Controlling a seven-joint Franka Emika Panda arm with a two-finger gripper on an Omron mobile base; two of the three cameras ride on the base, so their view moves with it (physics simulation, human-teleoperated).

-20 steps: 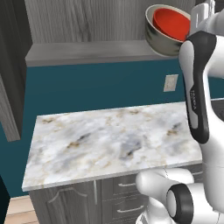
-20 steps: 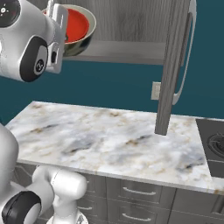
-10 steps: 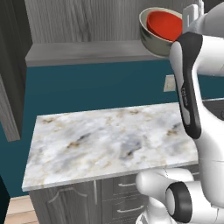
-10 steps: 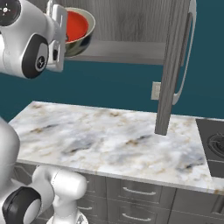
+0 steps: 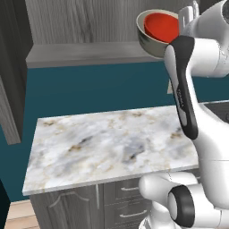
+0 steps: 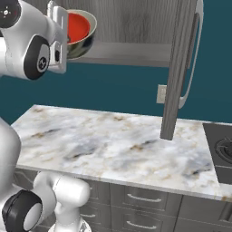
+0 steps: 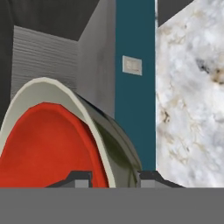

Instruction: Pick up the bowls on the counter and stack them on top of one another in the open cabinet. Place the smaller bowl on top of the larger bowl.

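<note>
Gripper (image 7: 109, 177) clamped on the rims of nested bowls: red bowl (image 5: 161, 27) inside grey bowl (image 5: 147, 41), tilted toward 9 o'clock; rigid, probably slippery.

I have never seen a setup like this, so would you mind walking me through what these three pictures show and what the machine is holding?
This is a rendered kitchen with a white robot arm on a drivable base. Two pictures come from cameras on that base, behind the arm to its left and right; the third looks along the hand itself. The gripper is shut on the rim of the larger bowl, grey-olive outside and cream inside, with the smaller bowl, bright red, nested in it. The pair is held tilted, up at the shelf of the open cabinet, whose door hangs open. Below lies the marble counter over grey drawers, with a wall outlet behind and a stove burner at the right.
</note>
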